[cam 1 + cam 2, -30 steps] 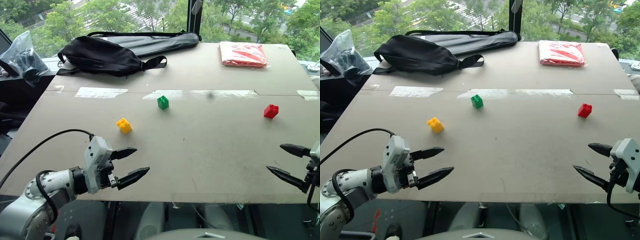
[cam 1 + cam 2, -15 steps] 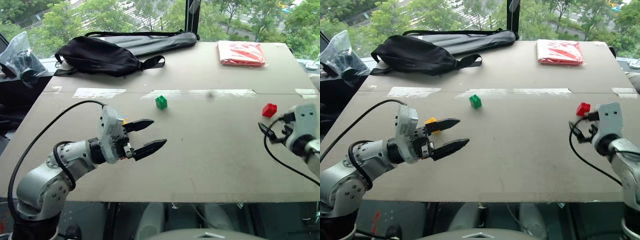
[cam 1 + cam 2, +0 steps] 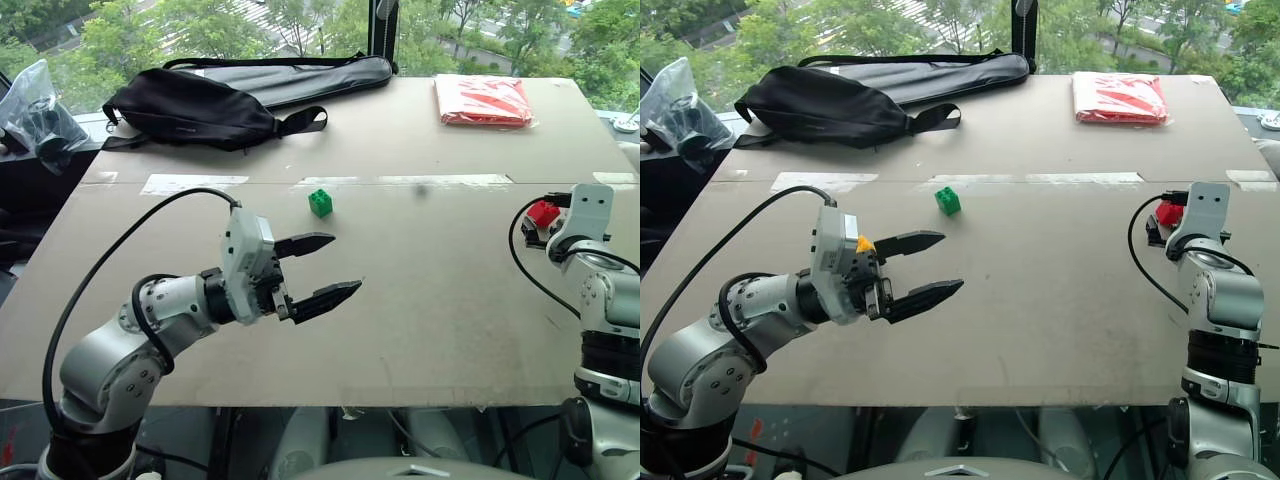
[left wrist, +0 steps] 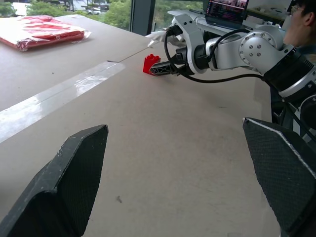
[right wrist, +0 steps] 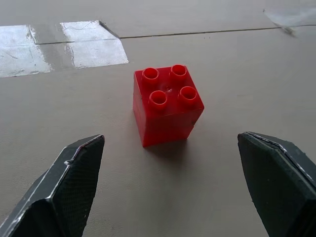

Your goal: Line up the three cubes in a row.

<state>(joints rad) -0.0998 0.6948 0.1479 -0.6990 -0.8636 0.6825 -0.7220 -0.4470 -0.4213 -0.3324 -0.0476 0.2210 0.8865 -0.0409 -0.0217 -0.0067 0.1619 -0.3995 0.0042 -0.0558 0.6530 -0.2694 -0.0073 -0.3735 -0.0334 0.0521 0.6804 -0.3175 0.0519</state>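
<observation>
The green cube sits near the table's middle, just short of the tape line. Only a corner of the yellow cube peeks out behind my left wrist. The red cube stands studs-up at the right side of the table. My right gripper is open, one finger on either side of the red cube and a little short of it, touching nothing. Above the table's middle my left gripper hovers open and empty, pointing right, nearer to me than the green cube.
A black bag and a long dark case lie at the back left, and a red packet at the back right. Tape strips cross the tabletop. A person sits beyond the table's right edge.
My right gripper swung forward from the near table edge up to the red cube, rolling as it went. The left gripper rose and moved right over the table, covering the yellow cube.
</observation>
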